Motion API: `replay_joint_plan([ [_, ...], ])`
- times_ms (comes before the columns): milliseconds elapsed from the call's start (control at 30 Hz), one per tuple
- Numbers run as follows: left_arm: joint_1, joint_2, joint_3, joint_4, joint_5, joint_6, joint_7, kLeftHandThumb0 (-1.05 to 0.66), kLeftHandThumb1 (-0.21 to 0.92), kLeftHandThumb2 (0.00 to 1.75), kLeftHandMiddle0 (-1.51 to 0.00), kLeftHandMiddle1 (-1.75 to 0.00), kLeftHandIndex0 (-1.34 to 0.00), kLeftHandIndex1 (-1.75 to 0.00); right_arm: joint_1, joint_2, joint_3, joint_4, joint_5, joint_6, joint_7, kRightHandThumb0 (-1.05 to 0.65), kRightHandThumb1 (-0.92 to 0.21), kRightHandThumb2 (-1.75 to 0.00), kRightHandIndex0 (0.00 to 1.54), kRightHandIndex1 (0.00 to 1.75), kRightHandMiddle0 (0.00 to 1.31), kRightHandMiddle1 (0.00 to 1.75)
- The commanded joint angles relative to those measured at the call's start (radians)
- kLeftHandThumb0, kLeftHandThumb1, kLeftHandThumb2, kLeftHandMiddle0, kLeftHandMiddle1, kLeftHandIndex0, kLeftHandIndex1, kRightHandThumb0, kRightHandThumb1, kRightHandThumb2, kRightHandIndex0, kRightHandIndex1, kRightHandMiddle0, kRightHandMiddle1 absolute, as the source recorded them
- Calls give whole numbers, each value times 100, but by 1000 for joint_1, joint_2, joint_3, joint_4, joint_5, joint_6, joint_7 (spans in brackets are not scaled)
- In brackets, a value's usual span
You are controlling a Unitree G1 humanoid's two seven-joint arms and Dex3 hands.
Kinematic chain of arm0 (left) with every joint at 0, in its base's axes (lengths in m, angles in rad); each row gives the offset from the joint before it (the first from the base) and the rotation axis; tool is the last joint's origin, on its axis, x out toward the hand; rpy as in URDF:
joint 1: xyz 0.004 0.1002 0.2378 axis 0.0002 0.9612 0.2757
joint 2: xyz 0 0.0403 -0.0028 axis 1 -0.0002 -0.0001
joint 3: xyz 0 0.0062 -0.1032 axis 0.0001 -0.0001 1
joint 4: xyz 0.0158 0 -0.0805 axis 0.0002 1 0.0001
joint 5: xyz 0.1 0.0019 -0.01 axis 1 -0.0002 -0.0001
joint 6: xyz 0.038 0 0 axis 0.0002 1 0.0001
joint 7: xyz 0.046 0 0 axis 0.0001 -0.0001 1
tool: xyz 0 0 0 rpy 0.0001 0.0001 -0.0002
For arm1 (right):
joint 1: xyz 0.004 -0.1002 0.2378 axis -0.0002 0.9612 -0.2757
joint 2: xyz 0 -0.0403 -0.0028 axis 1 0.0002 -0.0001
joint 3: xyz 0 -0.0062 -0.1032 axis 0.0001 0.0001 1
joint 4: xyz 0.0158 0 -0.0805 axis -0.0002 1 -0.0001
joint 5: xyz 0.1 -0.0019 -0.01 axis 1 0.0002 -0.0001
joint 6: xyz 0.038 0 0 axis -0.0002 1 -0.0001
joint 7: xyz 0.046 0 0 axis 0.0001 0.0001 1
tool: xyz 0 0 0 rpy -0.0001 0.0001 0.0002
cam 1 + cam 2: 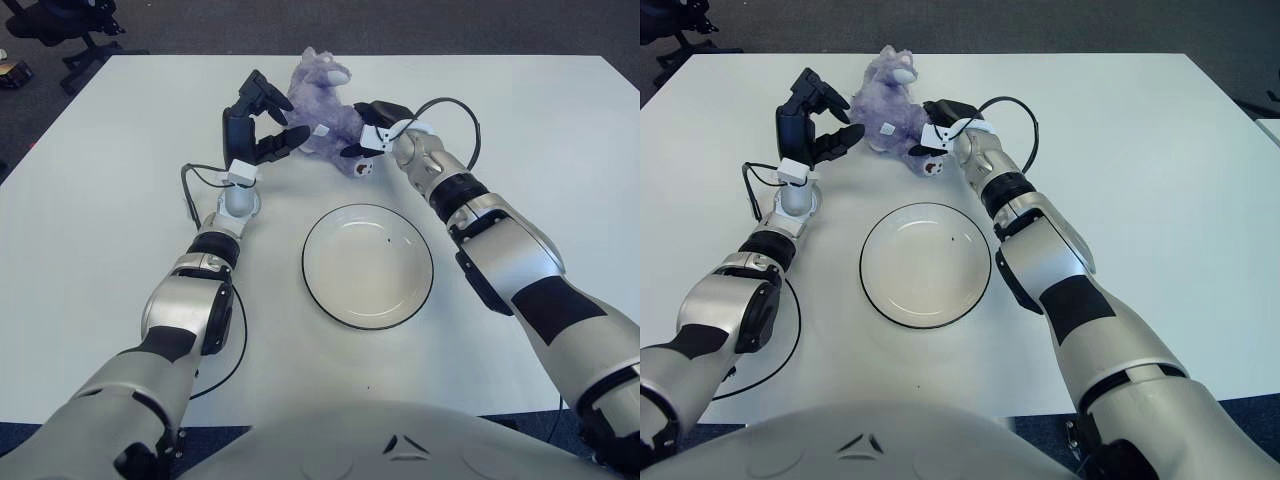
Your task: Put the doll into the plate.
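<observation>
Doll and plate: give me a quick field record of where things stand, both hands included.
doll: purple plush, on the table, beyond the plate
plate: white, dark rim, empty, near centre
left hand: at the doll's left side, fingers nearly closed, touching it or nearly
right hand: against the doll's right side; grasp unclear
task state: doll not yet in plate

You're looking at an office or lab-type room, not a home. Big plain white table (pixel 560 130) fills the view, dark grey carpet-like floor (pixel 400 25) beyond its far edge. Top left there's the black wheeled base of an office chair (pixel 70 35). Nothing domestic around, just bare work furniture.
</observation>
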Motion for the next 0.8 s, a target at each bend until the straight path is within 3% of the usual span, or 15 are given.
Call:
replay_joint_plan([
  [0,7,1,1,-2,-1,2,6,4,92,8,-79,-175,-60,-175,16,2,-11,-8,6,-7,-34,-1,-42,-108,64,154,44,162],
  [233,5,0,1,-1,-4,3,4,4,92,8,-79,-175,-60,-175,39,-10,-17,-2,5,-61,-99,-1,-29,-133,64,170,43,173],
  [367,4,0,1,0,-6,3,1,3,92,8,-79,-175,-60,-175,55,-31,-28,7,13,-130,-122,0,-26,-135,71,163,43,174],
  [767,5,-1,-1,0,-6,4,1,3,92,9,-79,-175,-60,-175,76,-82,-38,11,22,-203,-118,0,-27,-133,71,160,42,175],
])
